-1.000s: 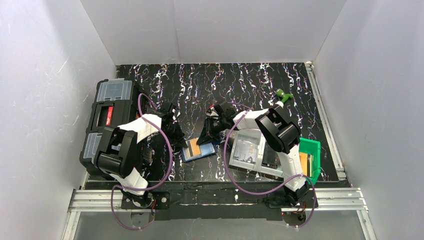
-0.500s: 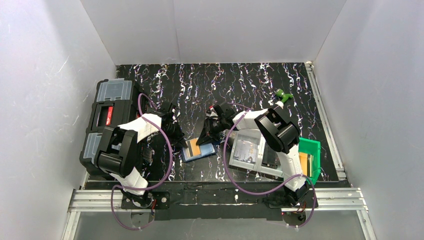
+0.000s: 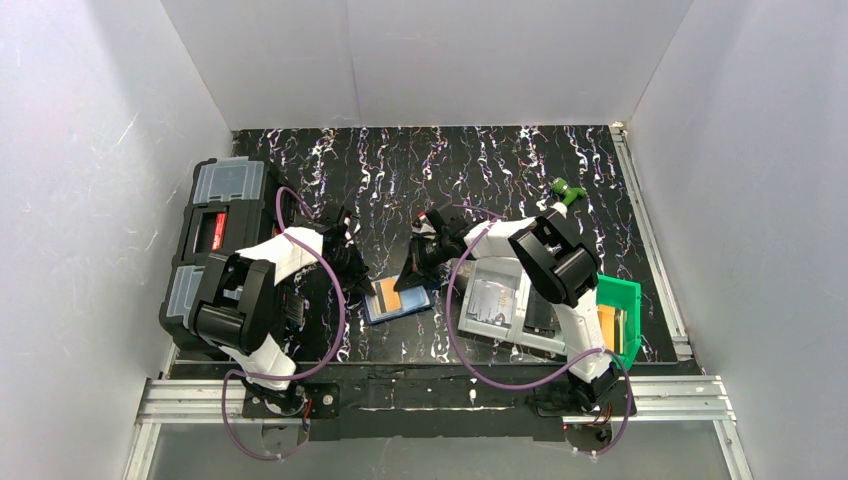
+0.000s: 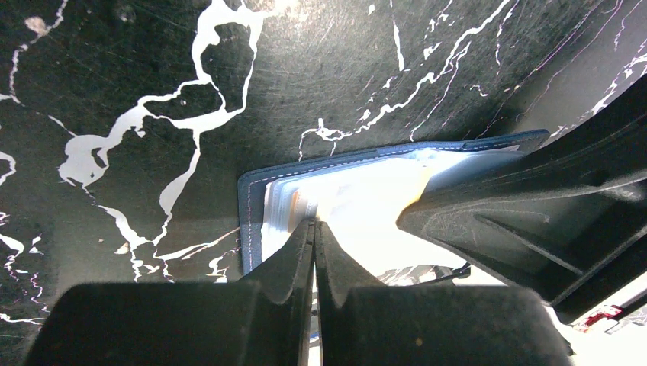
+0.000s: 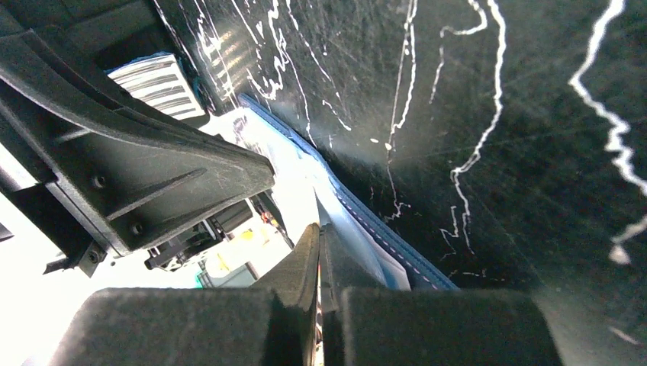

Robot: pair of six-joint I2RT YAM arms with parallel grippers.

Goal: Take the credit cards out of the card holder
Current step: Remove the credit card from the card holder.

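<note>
The black, white-veined surface (image 3: 500, 170) fills the floor of a white-walled enclosure. At its left edge sits a black toolbox (image 3: 215, 235) with clear-lidded compartments. On the right, near the front, lies a grey tray (image 3: 495, 305), with a green bin (image 3: 622, 300) just beside it, farther right.

The 2 arms reach inward and meet between the toolbox and the tray. The left gripper (image 3: 362, 285) comes in from the left, and its jaws are pressed together. In the left wrist view their joined tip (image 4: 314, 225) rests on the pale inner sleeves of the card holder. The right gripper (image 3: 412, 278) comes in from the right with its jaws also together. In the right wrist view their tip (image 5: 319, 229) sits at the stitched blue edge of the holder. Whether either pair pinches a thin sleeve or card cannot be told.

The card holder (image 3: 398, 303) lies open and flat on the surface near the front, left of the tray and directly under both grippers. Its navy rim (image 4: 259, 198) frames overexposed pale plastic.

1 gold-tan credit card (image 3: 388, 294) shows inside the holder, between the 2 grippers.
</note>
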